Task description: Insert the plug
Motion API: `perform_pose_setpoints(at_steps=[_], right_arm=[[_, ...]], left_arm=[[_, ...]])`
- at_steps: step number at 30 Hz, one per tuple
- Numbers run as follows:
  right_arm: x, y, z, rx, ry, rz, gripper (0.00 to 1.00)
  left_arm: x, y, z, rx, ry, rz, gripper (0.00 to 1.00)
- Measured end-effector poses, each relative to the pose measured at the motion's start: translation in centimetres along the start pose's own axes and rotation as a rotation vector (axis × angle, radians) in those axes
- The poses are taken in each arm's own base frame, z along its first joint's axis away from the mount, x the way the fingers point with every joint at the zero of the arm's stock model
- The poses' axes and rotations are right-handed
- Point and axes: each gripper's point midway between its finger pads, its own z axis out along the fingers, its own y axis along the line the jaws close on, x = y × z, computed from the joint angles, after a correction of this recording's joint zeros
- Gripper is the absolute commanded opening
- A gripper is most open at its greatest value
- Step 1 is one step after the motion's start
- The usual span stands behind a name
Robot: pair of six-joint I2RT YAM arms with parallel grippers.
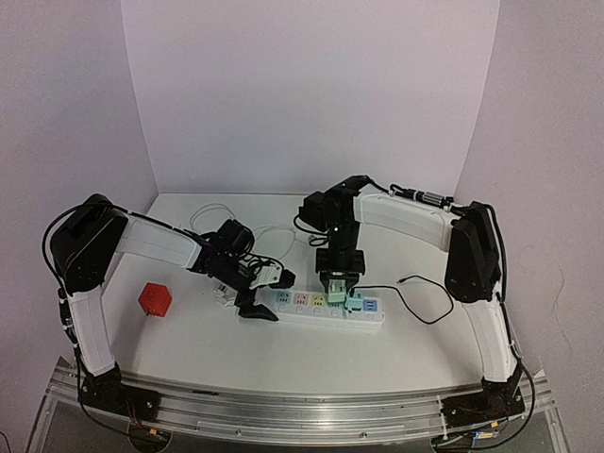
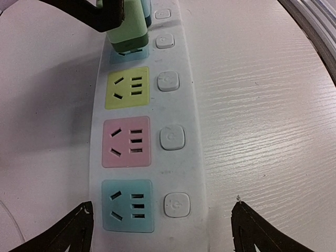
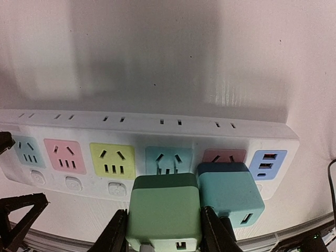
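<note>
A white power strip (image 1: 316,310) with coloured sockets lies across the table's middle. My right gripper (image 1: 337,283) is shut on a green plug (image 3: 165,212). The plug's prongs are at the slots of the light-blue socket (image 3: 168,156), and its body stands off the strip's face. A teal plug (image 3: 231,191) sits in the pink socket to its right. My left gripper (image 1: 255,304) is open, with its fingers (image 2: 68,231) either side of the strip's left end (image 2: 147,131). The green plug also shows at the top of the left wrist view (image 2: 127,26).
A red cube (image 1: 155,299) lies left of the strip. A black cable (image 1: 415,300) loops on the table at the right. White cable (image 1: 212,219) coils behind the left arm. The table's near edge (image 1: 283,396) runs well in front of the strip.
</note>
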Motion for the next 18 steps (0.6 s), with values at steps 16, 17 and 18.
perform_pose_setpoints(at_steps=[16, 17, 18], right_arm=[[0.25, 0.02, 0.11, -0.005, 0.007, -0.002, 0.0], [0.25, 0.02, 0.11, -0.005, 0.007, -0.003, 0.0], [0.27, 0.04, 0.11, -0.006, 0.008, -0.004, 0.0]], left_arm=[[-0.35, -0.74, 0.27, 0.025, -0.004, -0.11, 0.85], [-0.35, -0.76, 0.28, 0.026, -0.004, -0.115, 0.85], [-0.34, -0.78, 0.28, 0.027, -0.003, -0.121, 0.85]])
